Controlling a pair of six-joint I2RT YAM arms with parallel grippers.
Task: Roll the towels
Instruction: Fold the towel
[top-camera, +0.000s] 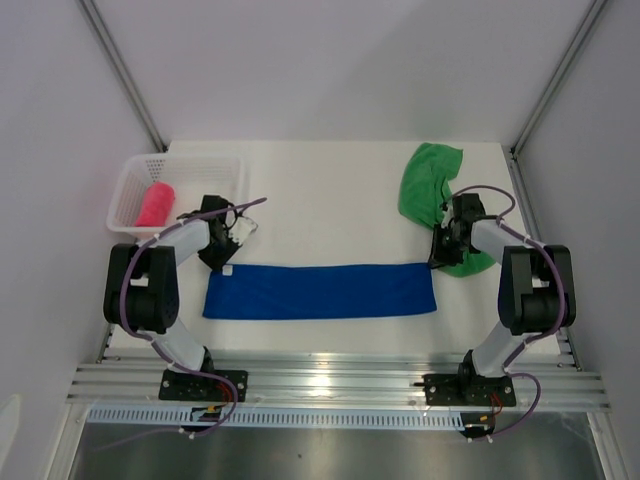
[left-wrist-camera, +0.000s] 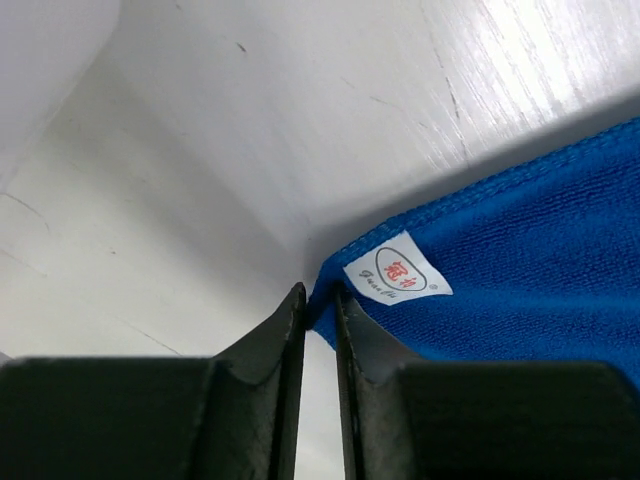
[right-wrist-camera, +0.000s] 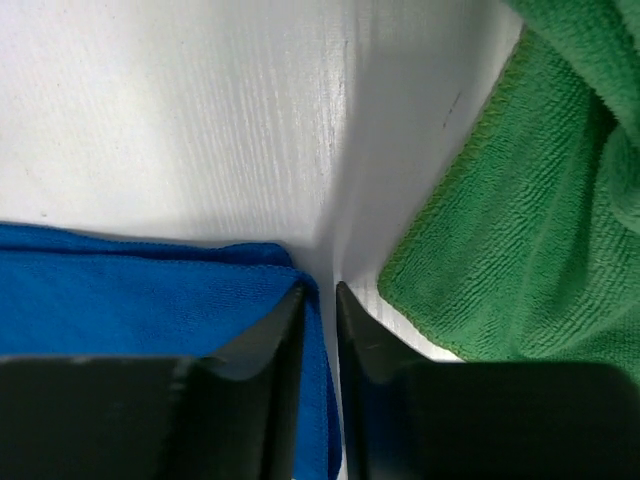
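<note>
Watching from overhead, I am seeing the white table (top-camera: 330, 190) carrying everything.

- Blue towel (top-camera: 320, 290) is lying flat as one long strip across the near middle, running left to right between the two arms.
- Green towel (top-camera: 425, 180) is sitting crumpled at the far right, and the right arm is covering part of it. On the right wrist view its hemmed edge (right-wrist-camera: 500, 200) is lying near the blue corner (right-wrist-camera: 150, 300), with a sliver of bare table showing between them.
- Basket (top-camera: 215, 165) is standing at the far left. Pink towel (top-camera: 156, 204) is lying rolled inside it, toward its left side.
- Left gripper (top-camera: 222, 262) is sitting at the strip's far-left corner. On its wrist view the fingers (left-wrist-camera: 290, 330) are standing nearly together, with that corner of blue cloth (left-wrist-camera: 540, 260) just at their tips.
- Right gripper (top-camera: 437, 260) is sitting at the far-right corner. Its fingers (right-wrist-camera: 285, 330) are also standing almost closed, with blue fabric filling the slit between them.
- Label (left-wrist-camera: 397, 270), white with red characters, is showing on the blue hem just beside the left fingertips.
</note>
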